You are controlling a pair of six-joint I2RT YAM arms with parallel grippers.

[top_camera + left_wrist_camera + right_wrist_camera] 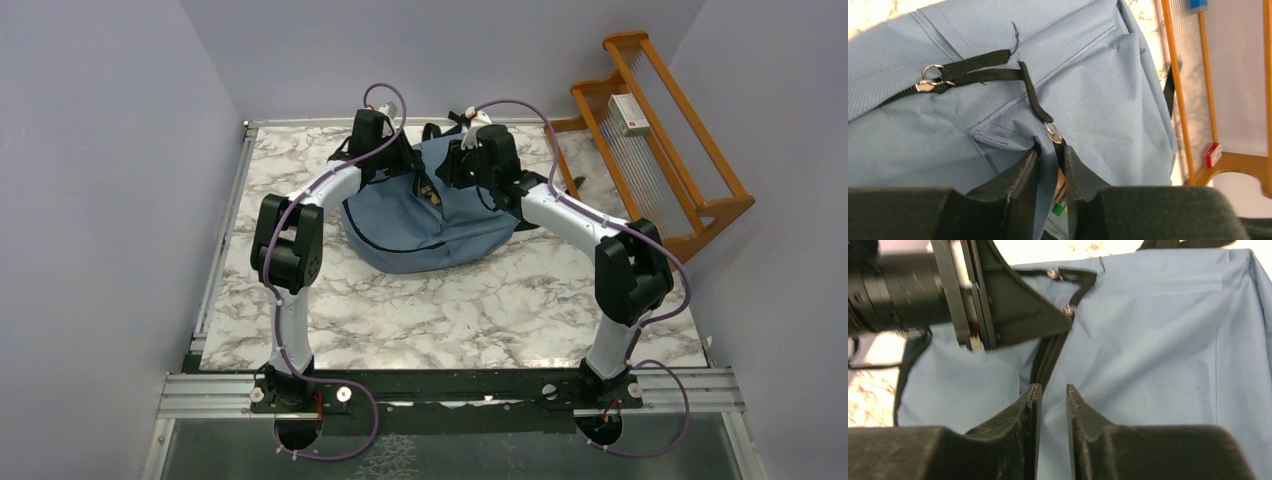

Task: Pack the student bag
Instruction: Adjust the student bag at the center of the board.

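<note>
The soft slate-blue fabric backpack (420,225) lies at twelve o'clock on the marble table (450,320). The left gripper (1052,150) pinches its cloth by the metal zipper pull (1054,135). The right gripper (1052,387), almost closed, holds nothing. Limp, sagging cloth; seams give firmer hold.

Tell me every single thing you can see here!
bag: one, slate blue with black straps, far middle of the table, zip partly open
table: one, white and grey marble, under the bag
rack: one, orange wood, beyond the table's far right corner
box: one, white, on the rack
zip pull: one, silver, just past the left gripper's fingertips
ring: one, silver, on a black strap
arms: two, black and white, reaching from the near edge to the bag
left gripper: one, black, pinching bag fabric by the zip
right gripper: one, black, empty, above the bag
</note>
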